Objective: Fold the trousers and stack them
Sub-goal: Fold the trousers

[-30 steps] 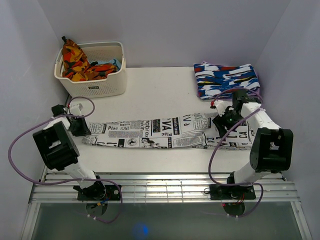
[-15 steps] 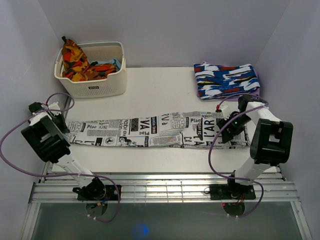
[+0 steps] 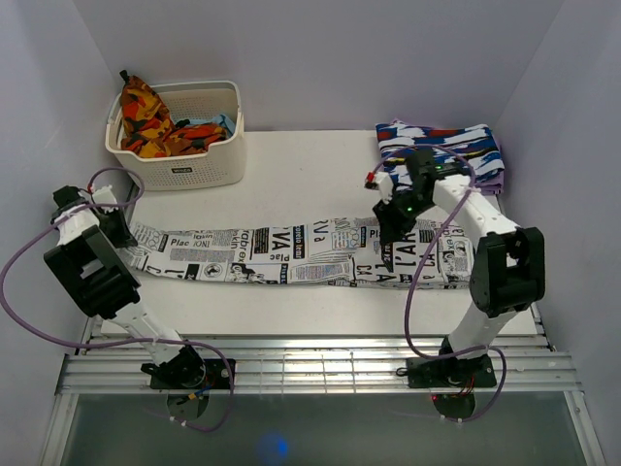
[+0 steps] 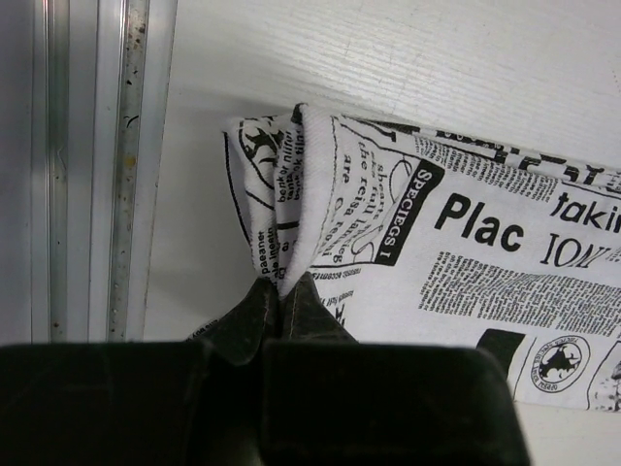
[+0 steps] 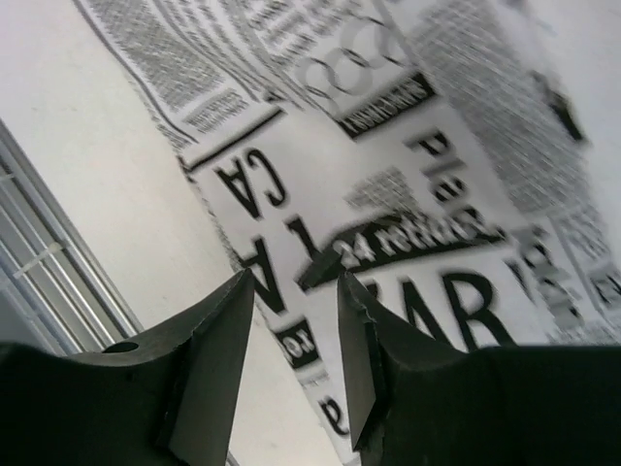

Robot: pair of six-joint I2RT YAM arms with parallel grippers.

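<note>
I'm looking over metal rails [image 3: 310, 361] at the near edge onto a white table [image 3: 310, 180] walled in pale. The trousers [image 3: 291, 254] are lying flat across its middle, left to right. The left gripper [image 4: 283, 291] is pinching their left end tight. The right gripper [image 5: 294, 291] is hanging partly parted over their right part, gripping nothing. A basket [image 3: 189, 173] is sitting far left, a folded garment [image 3: 441, 150] far right.
</note>
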